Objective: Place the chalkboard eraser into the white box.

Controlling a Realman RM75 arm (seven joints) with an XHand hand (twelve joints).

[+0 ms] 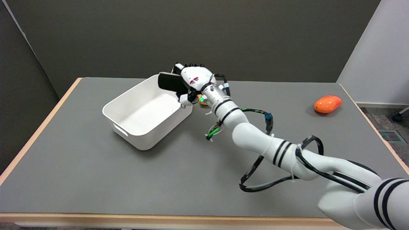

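My right hand (191, 82) hangs over the far right corner of the white box (127, 126) and grips the chalkboard eraser (171, 83), a flat black block. The eraser sticks out to the left of the hand, held in the air above the box's inside near its far rim. Fingers wrap its right end, so that end is hidden. The box is an open white tub with a slot handle in its near wall, and nothing shows inside it.
An orange mango-like object (327, 104) lies at the table's far right. A small yellow object (202, 100) peeks out behind the wrist, next to the box. Black cables (271, 179) loop off the forearm above the grey table (80, 179).
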